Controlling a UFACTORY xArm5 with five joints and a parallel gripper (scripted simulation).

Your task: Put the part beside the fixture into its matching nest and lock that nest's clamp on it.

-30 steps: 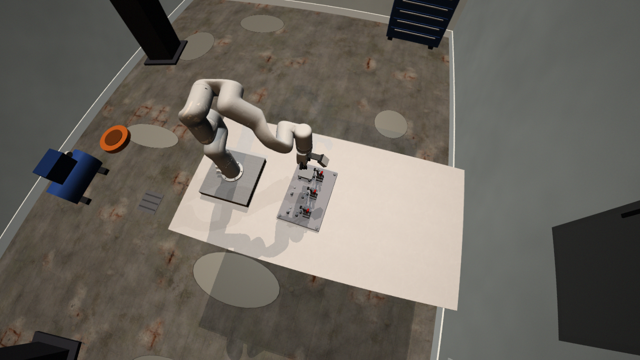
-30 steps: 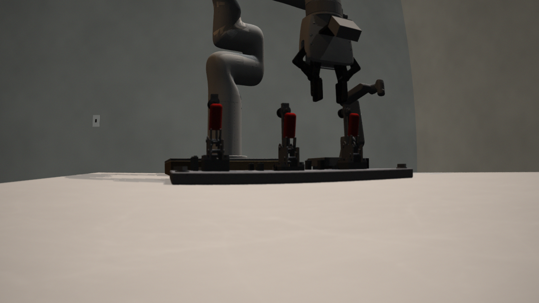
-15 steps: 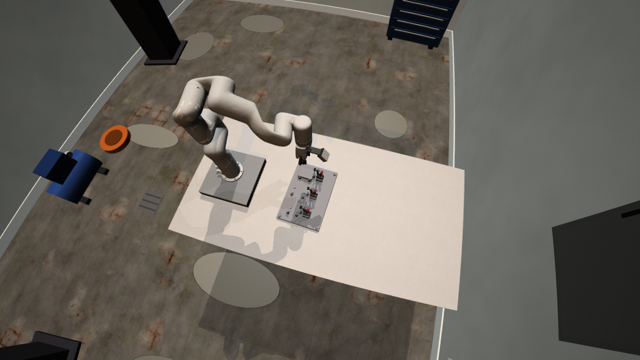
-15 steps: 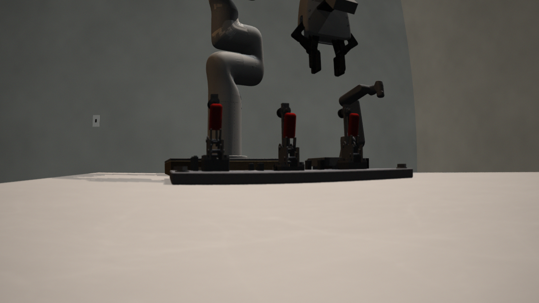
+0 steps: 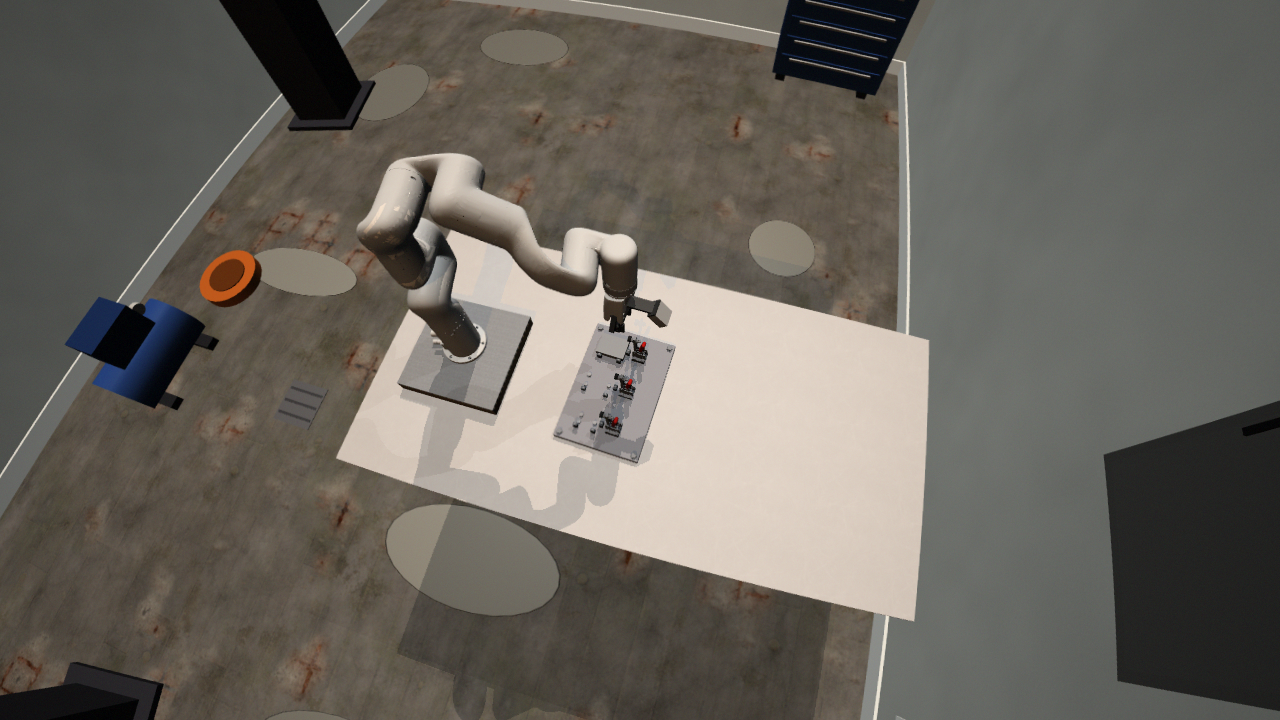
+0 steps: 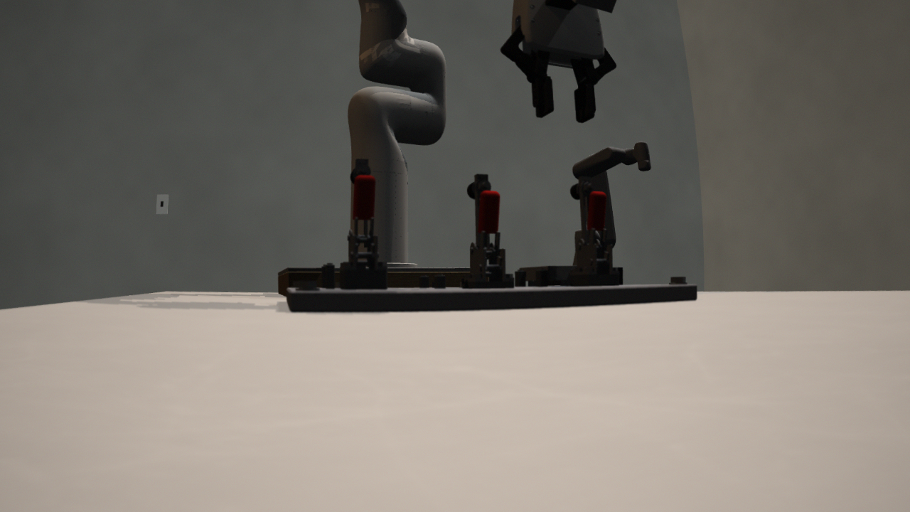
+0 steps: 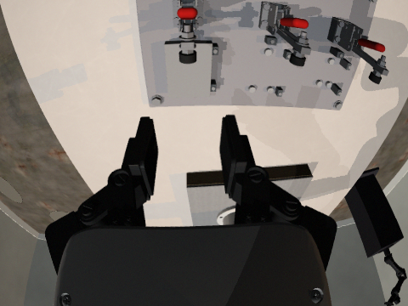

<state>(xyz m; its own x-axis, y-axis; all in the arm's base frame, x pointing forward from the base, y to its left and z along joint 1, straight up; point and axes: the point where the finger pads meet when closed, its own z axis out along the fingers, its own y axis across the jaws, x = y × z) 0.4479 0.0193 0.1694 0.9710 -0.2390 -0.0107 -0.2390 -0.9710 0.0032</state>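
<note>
The grey fixture plate (image 5: 646,413) (image 6: 477,297) (image 7: 238,65) carries three nests with red-handled clamps. The flat grey part (image 5: 611,346) (image 7: 187,84) lies in the end nest nearest the arm's wrist, on the left in the wrist view. That nest's clamp has its red handle (image 6: 596,210) (image 7: 187,13) upright and its bar (image 6: 609,156) raised off the part. My gripper (image 5: 615,324) (image 6: 564,113) (image 7: 188,133) hangs well above this nest. Its fingers stand half apart with nothing between them. The other two clamps (image 6: 364,197) (image 6: 488,210) also have upright handles, and their nests hold no part.
The fixture stands on a pale table top. The arm's base plate (image 5: 465,358) lies beside the fixture. An orange ring (image 5: 230,277) and a blue barrel (image 5: 143,344) are far off on the floor.
</note>
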